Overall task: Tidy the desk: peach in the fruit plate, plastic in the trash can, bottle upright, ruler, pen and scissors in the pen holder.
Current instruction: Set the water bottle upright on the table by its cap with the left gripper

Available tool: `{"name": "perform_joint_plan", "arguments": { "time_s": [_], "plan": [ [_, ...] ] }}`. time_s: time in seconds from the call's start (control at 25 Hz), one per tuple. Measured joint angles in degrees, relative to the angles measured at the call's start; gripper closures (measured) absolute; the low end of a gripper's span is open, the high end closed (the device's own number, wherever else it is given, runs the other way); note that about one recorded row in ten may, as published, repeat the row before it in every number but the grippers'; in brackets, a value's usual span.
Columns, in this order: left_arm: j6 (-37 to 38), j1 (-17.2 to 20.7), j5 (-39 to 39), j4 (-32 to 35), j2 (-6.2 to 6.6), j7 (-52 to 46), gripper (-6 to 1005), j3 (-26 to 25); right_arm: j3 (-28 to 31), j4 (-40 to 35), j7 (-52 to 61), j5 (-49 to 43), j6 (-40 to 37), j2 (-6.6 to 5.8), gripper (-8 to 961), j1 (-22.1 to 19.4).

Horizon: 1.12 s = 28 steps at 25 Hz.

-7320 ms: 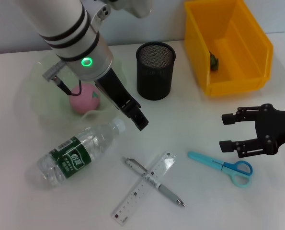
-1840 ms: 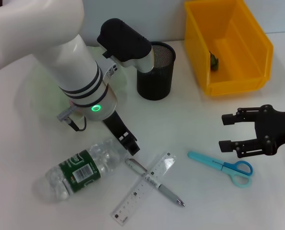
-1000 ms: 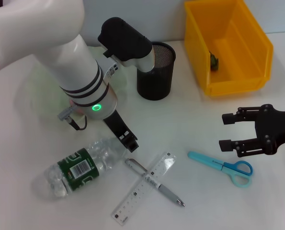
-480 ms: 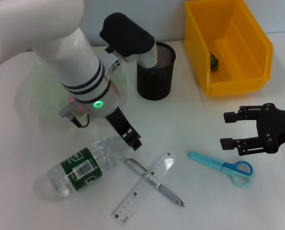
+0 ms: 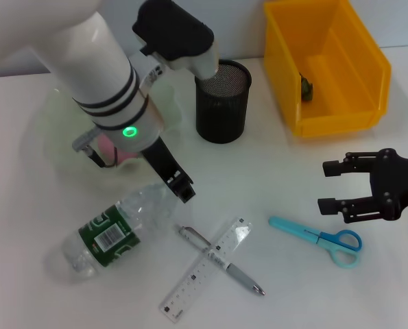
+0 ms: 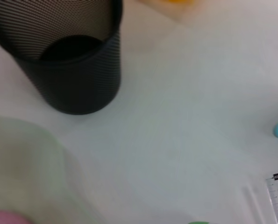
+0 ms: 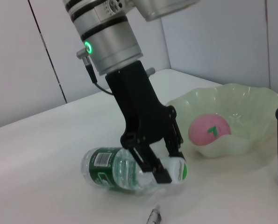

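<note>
Plastic bottle (image 5: 106, 233) neck raised, left claw (image 5: 180, 187) higher

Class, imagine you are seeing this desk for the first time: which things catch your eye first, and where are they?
The big white left arm dominates, its claw clamped on the neck of a water bottle lying on the desk near the front left. A bright yellow bin stands out at the back right. The black right claw hangs open just above the blue scissors.
</note>
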Motion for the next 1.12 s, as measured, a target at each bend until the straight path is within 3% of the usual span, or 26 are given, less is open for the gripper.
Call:
{"name": "perform_joint_plan", "arguments": {
  "time_s": [0.56, 0.6, 0.8, 1.12],
  "plan": [
    [6.0, 2.5, 2.5, 6.5, 0.47, 0.6, 559, -8.2, 0.0, 0.0, -0.2, 0.0, -0.3, -0.28, 168, -0.1],
    [8.2, 3.2, 3.6, 8.4, 0.5, 1.2, 559, -11.0, 0.0, 0.0, -0.2, 0.0, -0.3, -0.28, 168, -0.1],
    [11.2, 4.8, 3.8, 11.8, 0.5, 2.0, 558, -15.0, 0.0, -0.1, -0.3, 0.0, -0.3, -0.37, 168, -0.1],
    [15.1, 6.3, 4.0, 15.9, 0.56, 2.1, 558, -17.4, 0.0, -0.1, -0.6, 0.0, -0.3, -0.46, 169, -0.1]
  ]
}}
